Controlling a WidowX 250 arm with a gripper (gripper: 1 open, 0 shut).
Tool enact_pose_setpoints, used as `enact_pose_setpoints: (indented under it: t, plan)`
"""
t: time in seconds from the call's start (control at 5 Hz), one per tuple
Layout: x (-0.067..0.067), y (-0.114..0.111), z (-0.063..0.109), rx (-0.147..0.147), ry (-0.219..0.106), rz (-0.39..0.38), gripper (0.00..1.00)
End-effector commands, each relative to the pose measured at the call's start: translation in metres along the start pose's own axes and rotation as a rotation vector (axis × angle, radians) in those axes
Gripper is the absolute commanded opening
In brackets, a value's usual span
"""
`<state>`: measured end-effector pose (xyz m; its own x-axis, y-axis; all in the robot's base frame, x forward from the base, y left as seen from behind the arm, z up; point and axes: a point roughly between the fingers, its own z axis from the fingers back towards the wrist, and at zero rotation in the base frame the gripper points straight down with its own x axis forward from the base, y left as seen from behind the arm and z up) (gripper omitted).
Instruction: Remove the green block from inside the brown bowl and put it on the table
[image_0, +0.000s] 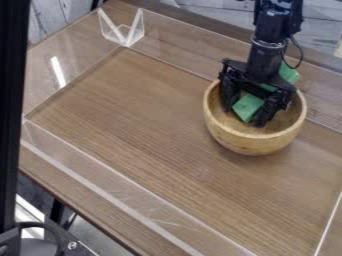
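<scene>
Hand (257, 98) spread, lowered around the green block (251, 106) inside the bowl (254, 138); grasp, lift and placement on tabletop (134, 130) remain.

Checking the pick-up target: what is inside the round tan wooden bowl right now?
Inside the round tan wooden bowl lies the bright green block, with the black gripper lowered over it, jaws open on either side. The gripper covers much of the block, and the bowl's floor beneath is hidden.
</scene>
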<state>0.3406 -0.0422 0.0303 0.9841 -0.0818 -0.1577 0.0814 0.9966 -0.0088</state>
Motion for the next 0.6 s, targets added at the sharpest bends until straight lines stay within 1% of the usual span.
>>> enact_pose_setpoints:
  t: [0.0, 0.4]
  plan:
    - [0.0095, -0.0027, 0.0103, -0.003, -0.054, -0.012, 1.00]
    - [0.0084, -0.0034, 0.0025, -0.005, -0.041, -0.012, 1.00]
